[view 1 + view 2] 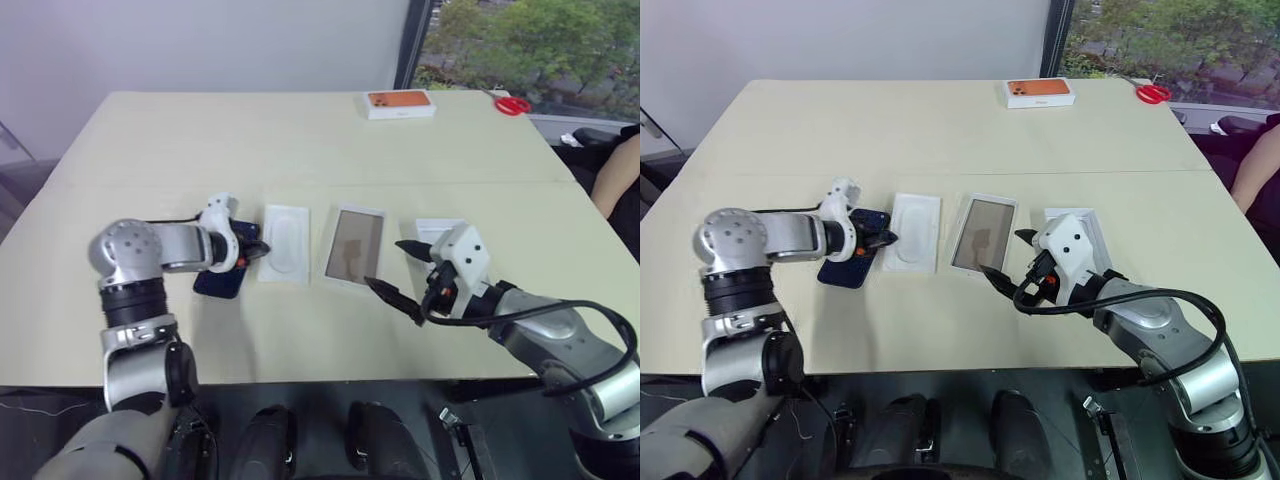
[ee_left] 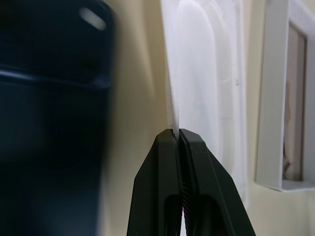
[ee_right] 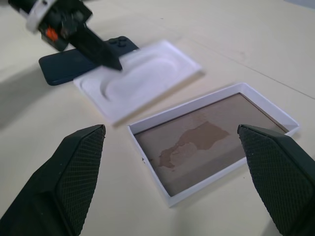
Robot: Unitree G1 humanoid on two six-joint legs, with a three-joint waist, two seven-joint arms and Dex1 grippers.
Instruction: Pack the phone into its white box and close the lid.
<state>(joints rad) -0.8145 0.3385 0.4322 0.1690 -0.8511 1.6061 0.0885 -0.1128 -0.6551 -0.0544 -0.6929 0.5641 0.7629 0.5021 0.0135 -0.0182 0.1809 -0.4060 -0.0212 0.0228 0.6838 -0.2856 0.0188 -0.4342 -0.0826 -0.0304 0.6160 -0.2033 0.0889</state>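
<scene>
The slim navy-blue glossy phone (image 1: 852, 258) lies flat on the table, just behind the left gripper (image 1: 885, 240). Its black fingers are pinched together on the near edge of the white oval-recessed lid (image 3: 140, 78). Better to free that, then grasp the phone's edges. The right gripper (image 3: 172, 147) hangs wide open over the white-framed tan panel (image 3: 211, 140).

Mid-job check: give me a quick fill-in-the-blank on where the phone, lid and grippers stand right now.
1. The left gripper is shut on the ____ edge.
2. The phone lies on the table beside the lid, on the robot's ____ side of it.
3. The right gripper has its fingers ____.

Missing words: lid's; left; open
</scene>
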